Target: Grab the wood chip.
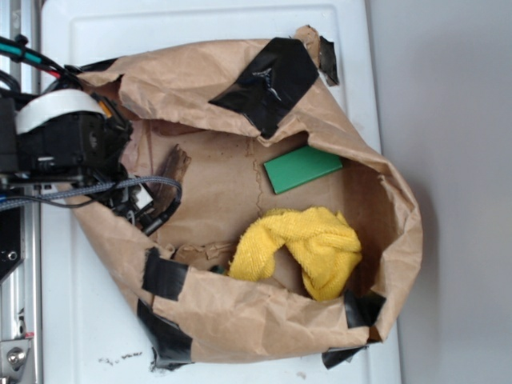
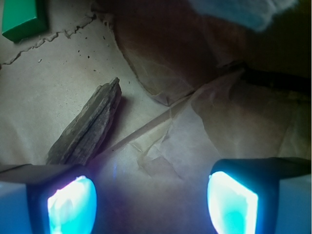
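Observation:
The wood chip is a dark-brown rough sliver lying on the brown paper at the left of the paper nest. In the wrist view the wood chip lies slanted, just ahead of and above my left fingertip. My gripper sits at the nest's left edge, just left of the chip. In the wrist view my gripper is open, with bare paper between its glowing pads. Nothing is held.
A green rectangular block lies at the upper right of the nest and shows in the wrist view at top left. A yellow cloth lies at the lower middle. Black tape patches hold the crumpled paper walls.

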`<state>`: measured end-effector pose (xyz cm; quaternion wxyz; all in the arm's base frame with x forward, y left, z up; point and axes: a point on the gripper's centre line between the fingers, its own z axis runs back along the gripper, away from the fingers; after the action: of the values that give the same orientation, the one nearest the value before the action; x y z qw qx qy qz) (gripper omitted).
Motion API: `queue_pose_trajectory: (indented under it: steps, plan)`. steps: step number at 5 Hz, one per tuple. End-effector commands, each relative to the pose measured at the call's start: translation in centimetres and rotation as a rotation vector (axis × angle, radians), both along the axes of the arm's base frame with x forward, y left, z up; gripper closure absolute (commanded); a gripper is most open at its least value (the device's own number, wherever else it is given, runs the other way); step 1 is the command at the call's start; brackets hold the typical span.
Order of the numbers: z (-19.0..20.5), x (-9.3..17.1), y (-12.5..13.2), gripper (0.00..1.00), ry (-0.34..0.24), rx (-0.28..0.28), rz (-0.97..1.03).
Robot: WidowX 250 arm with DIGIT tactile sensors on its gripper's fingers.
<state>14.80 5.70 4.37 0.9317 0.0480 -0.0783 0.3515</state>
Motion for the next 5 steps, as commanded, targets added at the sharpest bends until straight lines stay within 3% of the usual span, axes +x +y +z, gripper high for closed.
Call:
queue_pose_trajectory:
  steps: [1,3,4,5]
  plan:
    - [-0.6,-1.8,0.9,0.00,0.045,-0.010,0.071]
    - [1.1,8.2,-0.9,0.00,0.092,-0.016,0.102]
    - [1.8,10.8,-1.2,0.00,0.108,-0.023,0.134]
    - [1.4,10.7,-0.6,0.00,0.095,-0.041,0.106]
